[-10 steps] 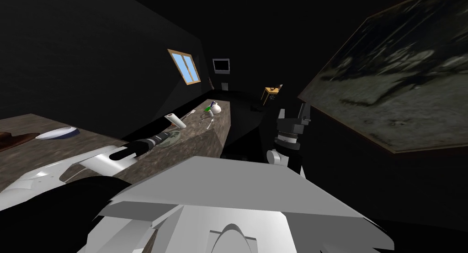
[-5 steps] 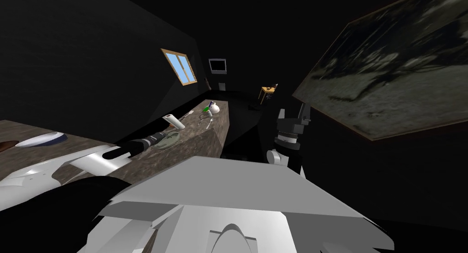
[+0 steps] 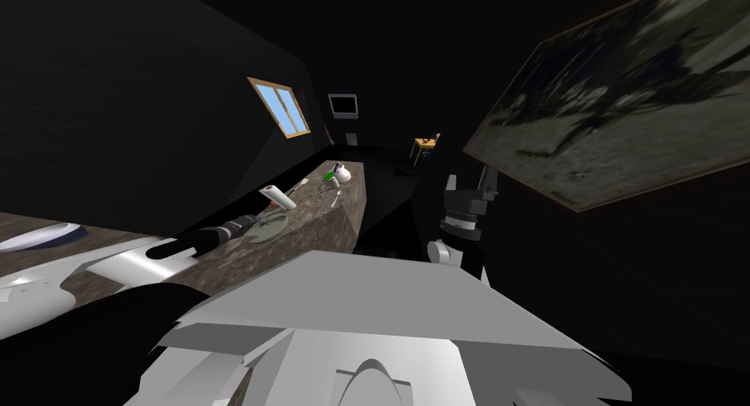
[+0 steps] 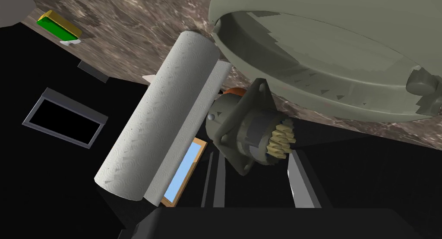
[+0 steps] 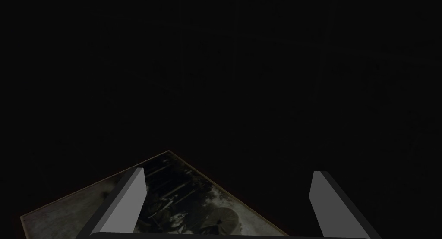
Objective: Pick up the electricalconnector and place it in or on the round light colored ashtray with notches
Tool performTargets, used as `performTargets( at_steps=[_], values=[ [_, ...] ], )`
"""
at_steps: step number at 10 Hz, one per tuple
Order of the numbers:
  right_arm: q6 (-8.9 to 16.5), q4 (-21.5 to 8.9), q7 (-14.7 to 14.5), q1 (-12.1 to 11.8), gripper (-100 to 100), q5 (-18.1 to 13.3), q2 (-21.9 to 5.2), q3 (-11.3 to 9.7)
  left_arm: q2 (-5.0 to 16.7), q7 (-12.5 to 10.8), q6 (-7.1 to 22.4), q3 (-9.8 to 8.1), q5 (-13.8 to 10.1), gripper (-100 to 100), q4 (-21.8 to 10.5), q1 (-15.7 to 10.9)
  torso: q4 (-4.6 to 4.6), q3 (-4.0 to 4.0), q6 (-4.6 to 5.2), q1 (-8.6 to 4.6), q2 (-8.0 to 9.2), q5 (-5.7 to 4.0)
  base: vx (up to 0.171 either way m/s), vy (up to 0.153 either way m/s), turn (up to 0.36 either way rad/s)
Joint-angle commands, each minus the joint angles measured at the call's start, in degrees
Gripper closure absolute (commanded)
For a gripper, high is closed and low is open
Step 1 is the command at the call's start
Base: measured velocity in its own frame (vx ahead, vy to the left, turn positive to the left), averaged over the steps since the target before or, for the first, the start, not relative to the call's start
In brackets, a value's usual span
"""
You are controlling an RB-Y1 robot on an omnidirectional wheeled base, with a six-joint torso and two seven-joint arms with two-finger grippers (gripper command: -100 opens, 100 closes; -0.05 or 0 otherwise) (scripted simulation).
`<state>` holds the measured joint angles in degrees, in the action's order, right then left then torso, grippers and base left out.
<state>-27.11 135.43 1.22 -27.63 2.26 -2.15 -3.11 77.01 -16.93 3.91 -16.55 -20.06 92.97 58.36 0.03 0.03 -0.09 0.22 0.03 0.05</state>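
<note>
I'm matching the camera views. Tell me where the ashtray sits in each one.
Head view: ashtray on the counter, at the left gripper's tip.
Left wrist view: ashtray close behind the gripped connector.
Right wrist view: not in it.
Shared landmark: paper towel roll beside the ashtray.

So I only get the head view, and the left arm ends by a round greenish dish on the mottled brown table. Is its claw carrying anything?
Observer: Yes. The left wrist view shows the left claw shut on a grey round electrical connector with a square flange and tan pins.
Operator: Is it in the dish yet?
Observer: No. It hangs close beside the outer wall of the round grey-green ashtray, not inside it.
Operator: And the other claw?
Observer: The right wrist view shows the right claw open, with nothing between its fingers.
</note>
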Motion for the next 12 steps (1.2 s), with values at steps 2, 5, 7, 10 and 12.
performTargets(
  at_steps=[2,5,7,10,12],
  values=[
    [0.0,0.0,0.0,0.0,0,0.0,0.0,0.0,1.26,-1.27,-1.06,0.58,-2.91,100,-1.7,1.06,0.0,0.01,-0.02,-0.06,0.02,-0.01,-0.046,0.037,-0.089],
    [0.0,0.0,0.0,-0.01,0,0.0,0.01,0.0,0.87,-0.96,-0.55,0.45,-2.28,-100,-1.2,0.82,-0.01,-0.05,-0.02,-0.28,-0.11,-0.06,-0.006,0.004,-0.005],
    [0.0,0.0,0.0,-0.01,0,0.0,0.01,0.0,0.87,-0.96,-0.55,0.45,-2.28,-100,-1.2,0.82,-0.02,-0.07,-0.01,-0.31,-0.14,-0.07,0.0,0.0,0.0],
    [0.0,0.0,0.0,-0.01,0,0.0,0.01,0.0,3.43,-2.05,0.27,-1.41,-3.53,-100,-0.24,2.3,-0.02,-0.08,-0.01,-0.31,-0.15,-0.07,-0.011,0.003,0.024],
    [0.0,0.0,0.0,-0.01,0,0.0,0.01,0.0,5.99,-3.13,1.1,-3.28,-4.78,-100,0.72,3.79,0.02,0.0,-0.02,-0.29,-0.01,-0.08,-0.046,0.01,0.057]
  ],
)
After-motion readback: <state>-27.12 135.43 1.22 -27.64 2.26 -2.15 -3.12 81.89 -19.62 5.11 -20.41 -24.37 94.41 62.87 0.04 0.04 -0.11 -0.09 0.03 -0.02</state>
